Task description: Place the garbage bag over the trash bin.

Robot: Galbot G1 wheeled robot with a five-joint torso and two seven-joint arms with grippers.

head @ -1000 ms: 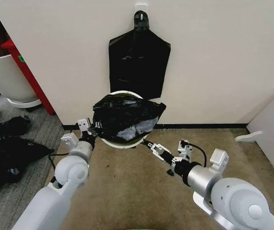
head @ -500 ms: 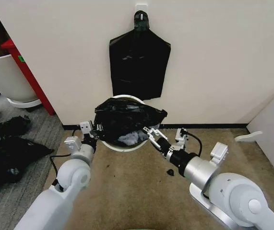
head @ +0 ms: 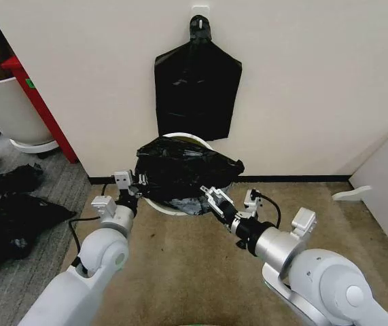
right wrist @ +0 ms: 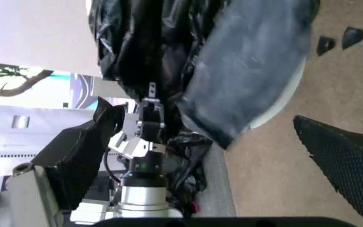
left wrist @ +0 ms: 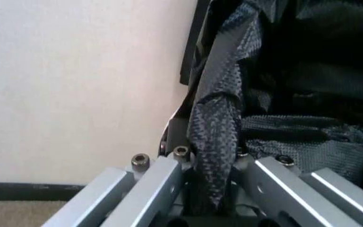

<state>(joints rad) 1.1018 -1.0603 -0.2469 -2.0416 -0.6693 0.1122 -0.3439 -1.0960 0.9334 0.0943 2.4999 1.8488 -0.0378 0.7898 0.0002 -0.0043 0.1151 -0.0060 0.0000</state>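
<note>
The glossy black garbage bag lies crumpled over the top of the cream-white trash bin, whose rim peeks out behind and at the front left. My left gripper is at the bin's left side, shut on a fold of the bag, which runs down between its fingers. My right gripper stands open at the bin's front right, right by the bag's hanging edge. One textured finger pad shows apart from the bag, above the carpet.
A flat sheaf of black bags hangs from a wall hook right behind the bin. At the left stand a large white tub and a red panel, with black plastic heaps on the floor. A white board leans at the right.
My right gripper has risen a little at the bin's front rim. The bag has spread further over the bin's front. The left gripper keeps its hold.
</note>
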